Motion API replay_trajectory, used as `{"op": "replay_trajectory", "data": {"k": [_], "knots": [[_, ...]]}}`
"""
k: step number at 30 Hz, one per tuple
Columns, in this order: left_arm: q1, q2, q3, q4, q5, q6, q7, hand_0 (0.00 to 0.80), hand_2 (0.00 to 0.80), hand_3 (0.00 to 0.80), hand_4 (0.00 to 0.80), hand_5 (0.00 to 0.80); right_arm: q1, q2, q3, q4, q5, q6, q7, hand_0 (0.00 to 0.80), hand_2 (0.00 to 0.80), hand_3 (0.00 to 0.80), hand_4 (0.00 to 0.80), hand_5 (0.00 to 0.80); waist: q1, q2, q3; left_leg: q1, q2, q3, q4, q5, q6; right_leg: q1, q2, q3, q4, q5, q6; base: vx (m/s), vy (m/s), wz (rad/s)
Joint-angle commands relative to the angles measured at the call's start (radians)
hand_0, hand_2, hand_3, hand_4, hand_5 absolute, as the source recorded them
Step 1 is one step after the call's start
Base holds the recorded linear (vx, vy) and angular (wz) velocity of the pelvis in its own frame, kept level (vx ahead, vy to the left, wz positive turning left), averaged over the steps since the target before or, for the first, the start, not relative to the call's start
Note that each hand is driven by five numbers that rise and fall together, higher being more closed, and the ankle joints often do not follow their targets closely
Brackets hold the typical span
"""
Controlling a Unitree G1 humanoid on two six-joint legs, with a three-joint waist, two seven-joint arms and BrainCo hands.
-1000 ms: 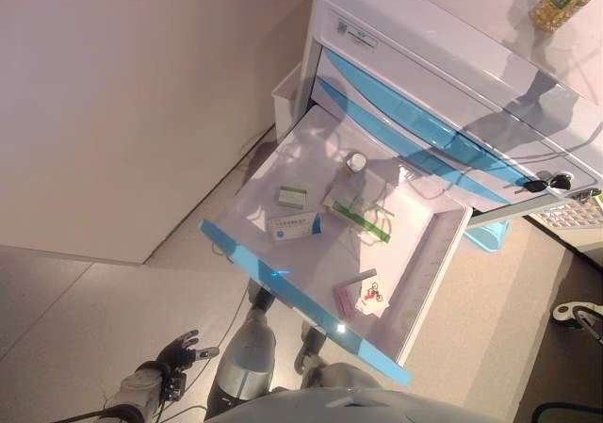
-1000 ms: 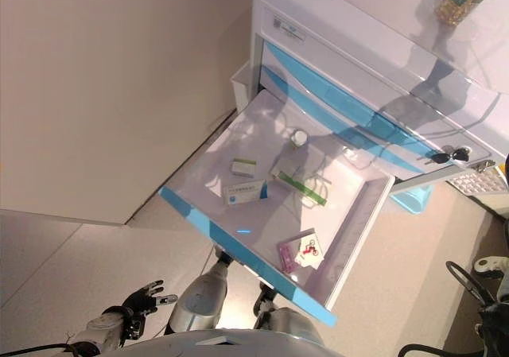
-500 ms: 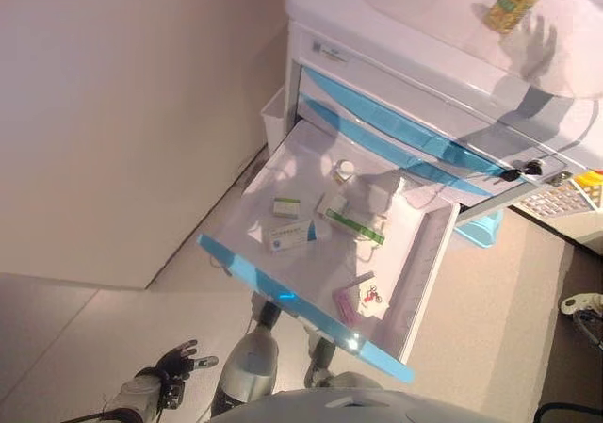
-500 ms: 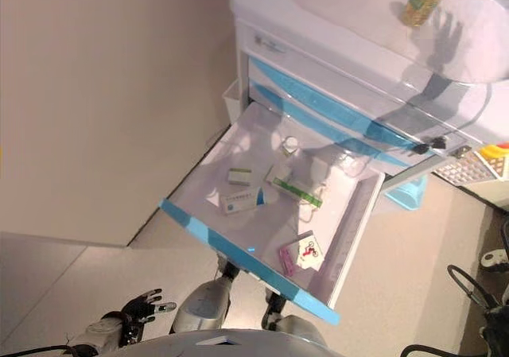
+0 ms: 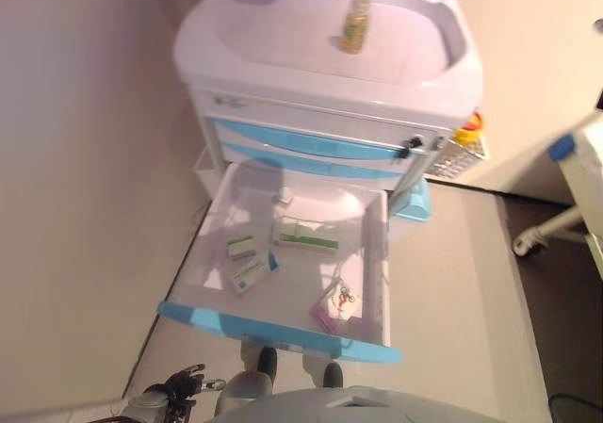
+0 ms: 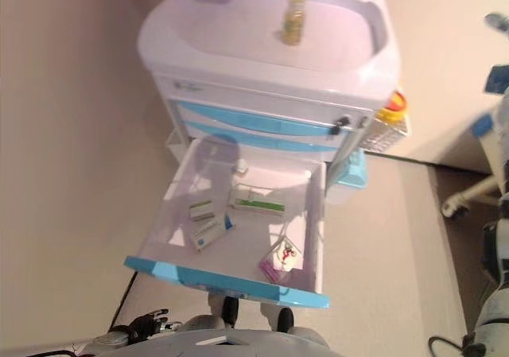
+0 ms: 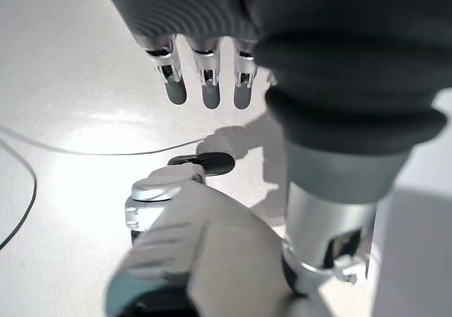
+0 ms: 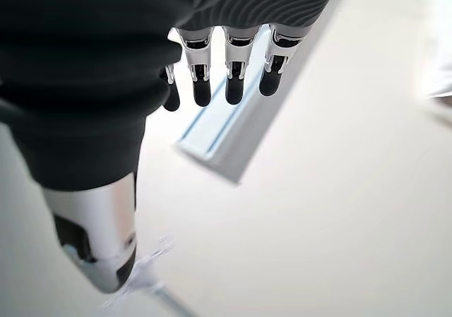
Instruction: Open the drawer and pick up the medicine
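Note:
The cart's lower drawer (image 5: 375, 253) stands pulled out, its blue front (image 5: 273, 331) toward me. Inside lie a small white-green box (image 5: 241, 247), a white-blue box (image 5: 251, 274), a long green-striped box (image 5: 305, 235), a pink packet (image 5: 334, 308) and a small vial (image 5: 284, 195). My left hand (image 5: 179, 385) hangs low at the lower left, below the drawer front, over the floor; its fingers (image 7: 205, 84) are straight and hold nothing. My right hand (image 8: 226, 77) shows at the right edge and in its wrist view, fingers straight and empty, away from the drawer.
A yellowish bottle (image 5: 355, 24) stands on the white cart top (image 5: 273, 56). Two shut blue-fronted drawers (image 5: 311, 145) sit above the open one. A basket with a yellow-red item (image 5: 462, 145) hangs on the cart's right side, a wheeled stand (image 5: 551, 230) beyond. A wall runs along the left.
The whole picture has swung, so the camera moved: the cart now shows squarely with its top in view. The drawer stays open and my left hand stays low by the floor.

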Motion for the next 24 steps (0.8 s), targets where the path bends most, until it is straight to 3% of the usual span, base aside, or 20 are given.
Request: {"op": "replay_trajectory", "data": {"k": [1, 4, 8, 9, 12, 16, 19, 20, 24], "knots": [[-0.015, -0.023, -0.002, 0.075, 0.026, -0.012, -0.005, 0.0, 0.0, 0.0, 0.0, 0.0, 0.21, 0.11, -0.136, -0.275, 0.019, -0.117, -0.016, 0.0, 0.0, 0.0, 0.0, 0.0, -0.017, -0.015, -0.022, 0.024, -0.016, -0.012, 0.076, -0.177, -0.001, -0.047, -0.024, 0.02, 0.088, 0.002, 0.045, -0.037, -0.009, -0.28], [-0.013, -0.049, 0.008, 0.086, 0.028, -0.028, 0.001, 0.0, 0.0, 0.0, 0.0, 0.0, 0.421, 0.265, -0.178, -0.395, -0.032, -0.164, -0.028, 0.0, 0.0, 0.0, 0.0, 0.0, -0.056, -0.003, -0.019, 0.039, -0.01, 0.01, 0.066, -0.187, 0.001, -0.05, -0.02, 0.043, 0.097, -0.008, 0.044, -0.011, -0.007, -0.37], [-0.001, -0.077, 0.01, 0.072, 0.014, -0.043, 0.022, 0.0, 0.0, 0.0, 0.0, 0.0, 0.6, 0.398, -0.181, -0.405, -0.025, -0.192, 0.022, 0.0, 0.0, 0.0, 0.0, 0.0, -0.085, 0.008, -0.013, 0.046, -0.006, 0.032, 0.064, -0.189, 0.004, -0.052, -0.02, 0.058, 0.1, -0.009, 0.042, -0.019, -0.006, -0.19], [0.004, -0.087, 0.008, 0.066, 0.003, -0.054, 0.034, 0.0, 0.0, 0.0, 0.0, 0.0, 0.666, 0.459, -0.167, -0.369, -0.035, -0.21, 0.044, 0.0, 0.0, 0.0, 0.0, 0.0, -0.097, 0.013, -0.008, 0.05, -0.005, 0.041, 0.062, -0.189, 0.004, -0.053, -0.02, 0.059, 0.103, -0.009, 0.043, -0.014, -0.009, -0.14], [0.012, -0.098, 0.009, 0.053, -0.006, -0.064, 0.05, 0.0, 0.0, 0.0, 0.0, 0.0, 0.717, 0.517, -0.131, -0.309, -0.041, -0.184, 0.05, 0.0, 0.0, 0.0, 0.0, 0.0, -0.107, 0.019, 0.0, 0.055, -0.001, 0.054, 0.054, -0.184, 0.004, -0.051, -0.021, 0.053, 0.104, -0.009, 0.043, -0.01, -0.006, -0.12], [0.016, -0.104, 0.012, 0.046, -0.03, -0.093, 0.062, 0.0, 0.0, 0.0, 0.0, 0.0, 0.797, 0.627, -0.046, -0.105, -0.118, -0.218, 0.032, 0.0, 0.0, 0.0, 0.0, 0.0, -0.114, 0.033, 0.015, 0.055, 0.001, 0.057, 0.047, -0.175, 0.004, -0.057, -0.024, 0.037, 0.123, -0.018, 0.042, -0.003, 0.001, -0.03], [0.017, -0.103, 0.015, 0.043, -0.03, -0.121, 0.067, 0.0, 0.0, 0.0, 0.0, 0.0, 0.824, 0.654, -0.01, 0.03, -0.186, -0.214, 0.061, 0.0, 0.0, 0.0, 0.0, 0.0, -0.112, 0.041, 0.024, 0.049, 0.001, 0.049, 0.046, -0.17, 0.008, -0.063, -0.024, 0.03, 0.14, -0.026, 0.04, 0.0, 0.0, 0.0], [0.014, -0.106, 0.013, 0.042, -0.026, -0.143, 0.07, 0.0, 0.0, 0.0, 0.0, 0.0, 0.842, 0.674, 0.015, 0.137, -0.238, -0.262, 0.1, 0.0, 0.0, 0.0, 0.0, 0.0, -0.109, 0.049, 0.032, 0.045, 0.0, 0.043, 0.047, -0.167, 0.011, -0.068, -0.024, 0.023, 0.152, -0.031, 0.038, 0.0, 0.0, 0.0], [0.007, -0.1, -0.008, 0.014, -0.007, -0.19, 0.069, 0.0, 0.0, 0.0, 0.0, 0.0, 0.865, 0.694, 0.093, 0.269, -0.305, -0.285, 0.142, 0.0, 0.0, 0.0, 0.0, 0.0, -0.104, 0.069, 0.065, 0.019, -0.006, 0.017, 0.076, -0.162, 0.017, -0.091, -0.024, 0.007, 0.198, -0.049, 0.028, 0.007, 0.028, 0.09]]}}
